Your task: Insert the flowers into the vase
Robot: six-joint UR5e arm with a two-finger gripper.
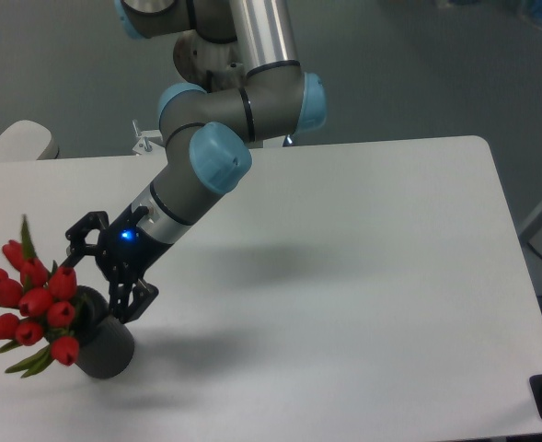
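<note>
The flowers (31, 308), a tight bunch of red tulip buds with green leaves, sat at the near left corner of the table (363, 276) with their stems down in the mouth of the vase (103, 341), and the heads leaned well out to the left, hanging past the vase's rim instead of standing upright over it. That lean looked like the natural result of a short-stemmed, top-heavy bunch resting in a wide round hole: the stems had room to tip, so the buds settled against the left side of the opening. The vase itself, a short dark grey cylinder, stood upright on the white tabletop, and its thick walls probably gave it enough weight to stay put under the off-centre load. Just beside the bunch, above and to the right of the vase's rim, was the gripper (103, 276), its black fingers (134, 302) spread apart with nothing between them, so it appeared released and clear of the stems. One finger reached down close to the vase's upper edge, though whether it touched the rim could not be told from this view. The arm (201, 170) slanted down from the upper middle toward that corner, a posture that suited lowering the bunch at an angle into the hole. Judged from this layout, the insertion seemed essentially done, with only backing away remaining.
</note>
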